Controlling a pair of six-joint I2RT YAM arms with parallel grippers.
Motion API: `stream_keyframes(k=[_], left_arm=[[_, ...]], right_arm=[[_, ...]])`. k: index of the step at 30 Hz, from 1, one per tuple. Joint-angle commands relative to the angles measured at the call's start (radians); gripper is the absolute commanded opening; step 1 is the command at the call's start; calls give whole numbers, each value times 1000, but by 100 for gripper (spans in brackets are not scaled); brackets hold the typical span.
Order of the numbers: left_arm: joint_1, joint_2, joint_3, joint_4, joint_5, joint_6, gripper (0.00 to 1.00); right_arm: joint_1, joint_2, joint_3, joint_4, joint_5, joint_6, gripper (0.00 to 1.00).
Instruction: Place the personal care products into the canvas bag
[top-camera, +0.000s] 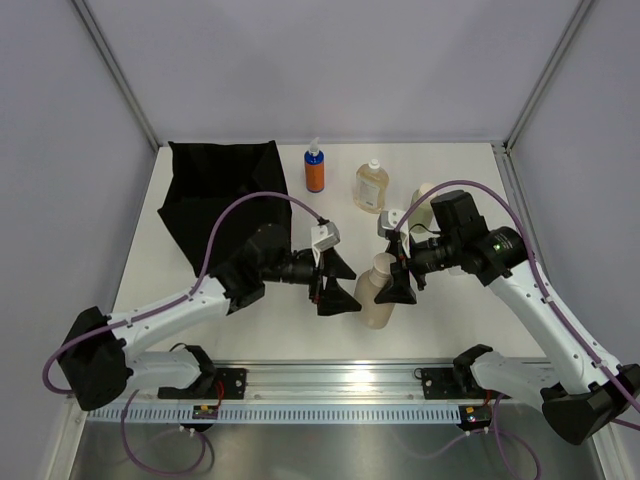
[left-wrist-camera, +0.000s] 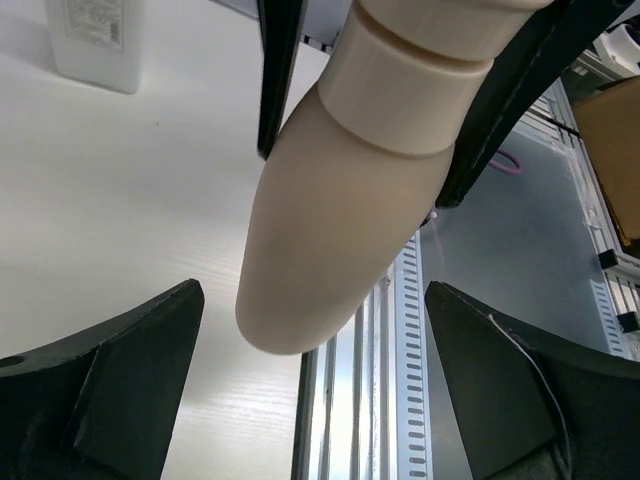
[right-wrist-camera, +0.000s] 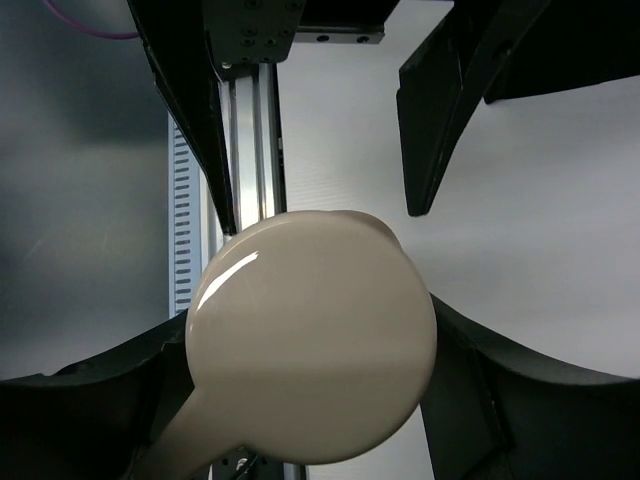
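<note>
The beige bottle (top-camera: 377, 295) hangs between both grippers near the table's front edge. My right gripper (top-camera: 397, 283) is shut on its cap end, and the bottle fills the space between those fingers in the right wrist view (right-wrist-camera: 310, 340). My left gripper (top-camera: 335, 292) is open. Its fingers stand wide on either side of the bottle's base (left-wrist-camera: 330, 230) without touching. The black canvas bag (top-camera: 225, 190) lies at the far left. An orange spray bottle (top-camera: 315, 168) and a clear amber bottle (top-camera: 370, 186) stand beside it. A pale green bottle (top-camera: 425, 195) is partly hidden by the right arm.
The metal rail (top-camera: 350, 380) runs along the table's near edge, under the bottle's base in the left wrist view (left-wrist-camera: 400, 330). The pale bottle also shows at the top left of the left wrist view (left-wrist-camera: 90, 40). Enclosure walls stand on three sides.
</note>
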Motion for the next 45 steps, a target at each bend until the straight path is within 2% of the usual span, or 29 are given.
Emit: stream_keyframes(k=[1,6,10,13,14,17,18,21,24,25,28,32,33,36,40,41,42,45], left_arm=[[-26,26,34,220,103,10,99],[-54,106,67,274,106,7,99],[-61,146,66,355,129,-51,98],[-66,170,60,412,164,-96,90],[-68,179,61,417,172,-104,83],[-75,205,69,421,203,-128,70],[-75,210,69,423,209,-134,60],[-78,230,78,426,237,-164,45],[-80,232,81,392,251,-159,25],[-80,228,80,382,252,-151,15],[-80,210,75,356,252,-148,0],[-80,173,64,331,249,-157,0],[-78,160,67,322,248,-157,0],[-78,133,66,288,235,-148,0],[-77,117,61,259,221,-142,0],[-77,115,58,244,218,-142,0],[-77,109,57,239,215,-141,0],[-77,94,46,222,208,-134,0]], right_arm=[[-4,-26,60,87,-119,38,0],[-3,-11,71,111,-153,67,0],[-4,-8,83,124,-153,79,0],[-4,-6,87,128,-145,81,0],[-4,-3,88,130,-142,81,0],[-4,-1,85,133,-128,79,0],[-4,0,82,139,-125,79,0],[-4,9,88,145,-110,78,0],[-4,11,106,156,-90,85,0],[-8,12,111,157,-84,87,0],[-8,18,105,179,-65,107,0],[-8,9,39,248,-16,153,17],[-8,8,28,255,-2,157,26],[-11,3,2,274,53,173,44],[-17,-3,-13,283,61,183,56],[-18,-5,-16,291,62,191,62],[-20,-6,-15,294,65,194,74],[-24,-9,-15,298,70,200,78]])
